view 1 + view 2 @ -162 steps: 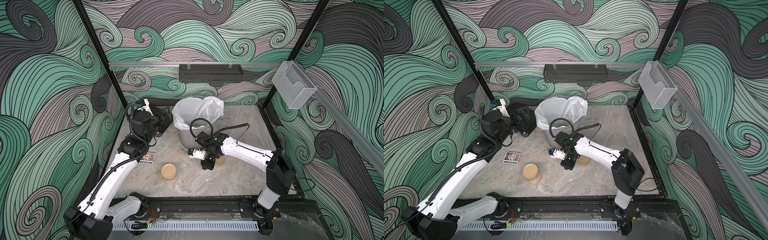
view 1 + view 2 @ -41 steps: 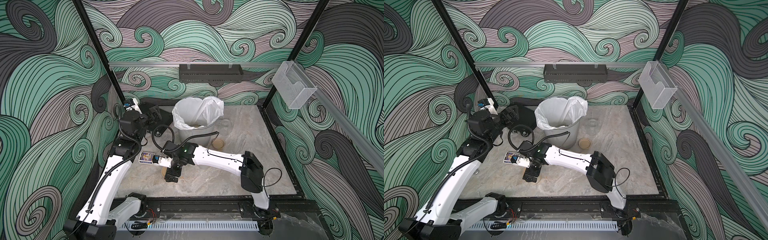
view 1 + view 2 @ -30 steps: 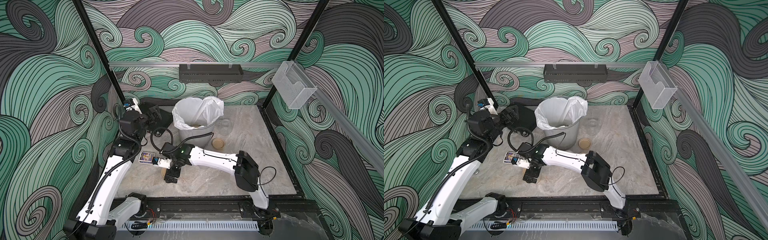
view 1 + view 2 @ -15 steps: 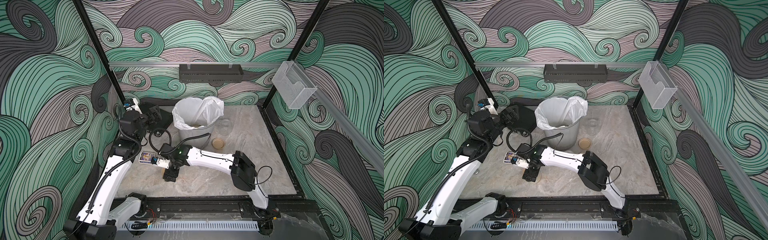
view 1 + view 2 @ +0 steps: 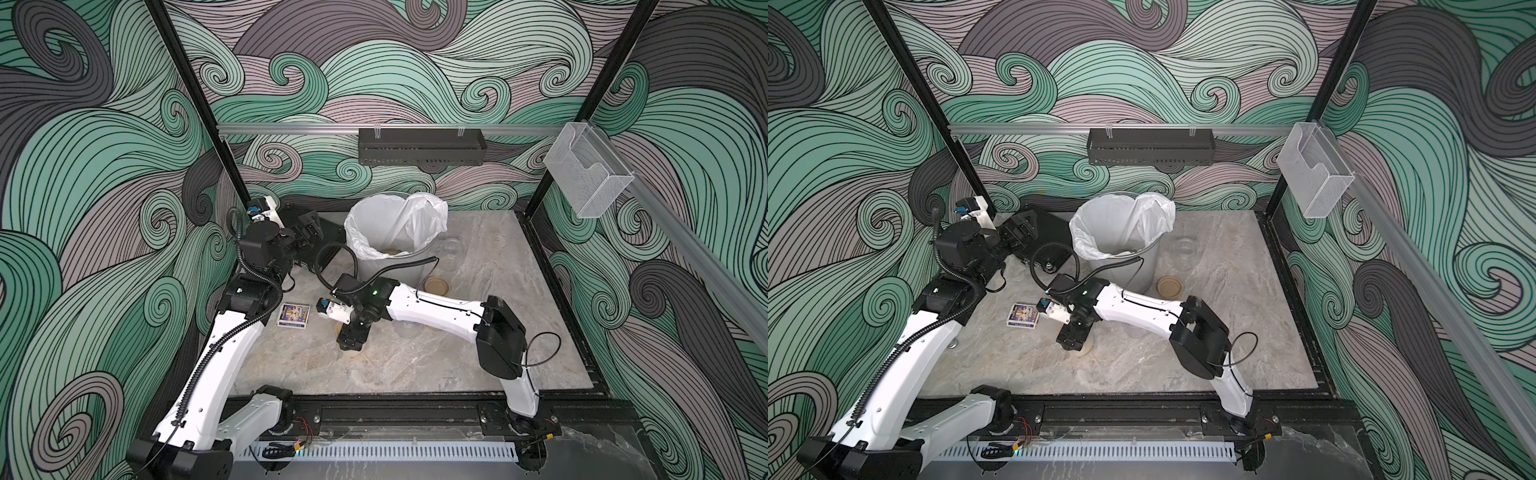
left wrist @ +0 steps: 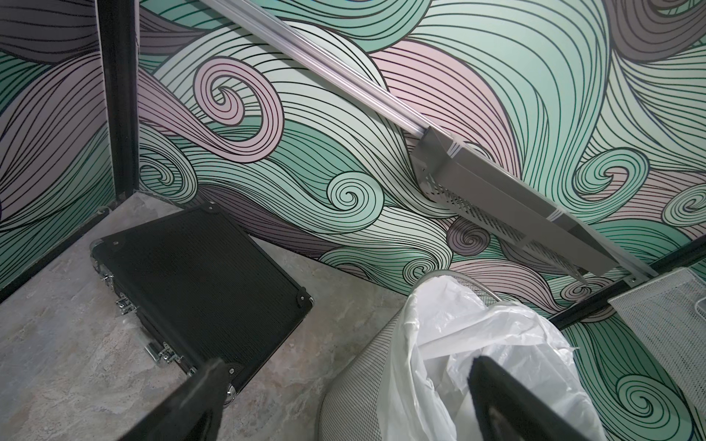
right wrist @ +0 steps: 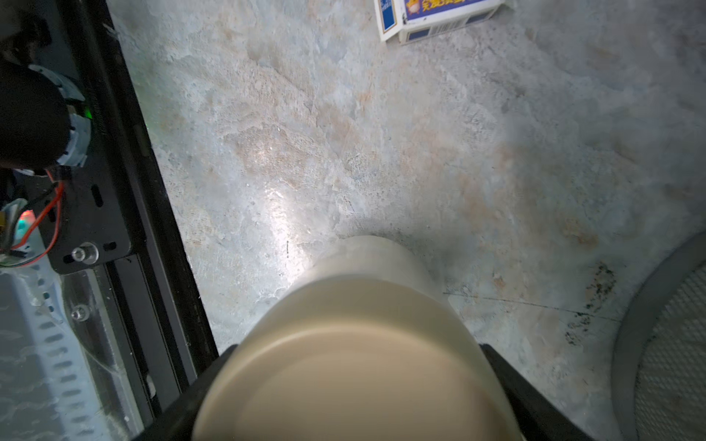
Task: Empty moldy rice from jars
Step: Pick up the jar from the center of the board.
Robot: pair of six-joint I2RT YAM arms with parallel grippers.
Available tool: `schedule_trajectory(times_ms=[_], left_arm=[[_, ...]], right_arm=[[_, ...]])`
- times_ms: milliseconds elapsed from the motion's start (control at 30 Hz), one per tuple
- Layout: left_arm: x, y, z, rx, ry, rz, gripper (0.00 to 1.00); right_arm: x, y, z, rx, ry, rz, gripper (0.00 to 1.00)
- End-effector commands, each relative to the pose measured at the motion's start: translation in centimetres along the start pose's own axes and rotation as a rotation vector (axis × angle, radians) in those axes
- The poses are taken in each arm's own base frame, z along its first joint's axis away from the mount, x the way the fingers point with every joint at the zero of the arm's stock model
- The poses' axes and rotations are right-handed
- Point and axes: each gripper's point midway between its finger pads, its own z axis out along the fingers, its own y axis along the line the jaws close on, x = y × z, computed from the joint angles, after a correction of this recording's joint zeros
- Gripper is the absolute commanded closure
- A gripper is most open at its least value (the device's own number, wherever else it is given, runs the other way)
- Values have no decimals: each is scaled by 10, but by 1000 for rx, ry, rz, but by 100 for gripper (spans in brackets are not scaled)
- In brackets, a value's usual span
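Note:
My right gripper [image 5: 351, 337] points down at the table's front left and is shut on a jar [image 7: 355, 366]. Its fingers [image 7: 512, 385] press both sides of the tan lid. Pale moldy rice [image 7: 368, 263] shows through the jar's wall below the lid. In both top views the gripper hides most of this jar [image 5: 1086, 345]. An empty clear jar [image 5: 451, 248] stands to the right of the bin, with a loose tan lid [image 5: 437, 286] in front of it. My left gripper [image 6: 344, 401] hangs open and empty at the back left, beside the bin.
The mesh bin [image 5: 1144, 266] with its white liner [image 5: 376, 226] stands at the back middle, with beige grains at its bottom. A black case [image 6: 198, 275] lies in the back left corner. A small printed card box [image 5: 294, 316] lies left of my right gripper. The black front rail [image 7: 126, 198] runs close by.
Since the earliest frames my right arm has swung from the front of the bin to the jar at the front left. Over the last second it has moved a little and shut its jaws round the jar.

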Motion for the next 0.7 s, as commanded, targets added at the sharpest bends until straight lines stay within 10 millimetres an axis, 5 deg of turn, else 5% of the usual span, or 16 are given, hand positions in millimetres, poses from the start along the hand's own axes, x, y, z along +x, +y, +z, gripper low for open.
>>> schedule_trajectory(times_ms=[0, 667], left_arm=[[-15, -5, -5, 16, -35, -5, 1], [-13, -4, -4, 18, -28, 7, 1]], right_arm=[[-30, 8, -61, -18, -169, 8, 22], [-12, -20, -155, -23, -342, 165, 25]])
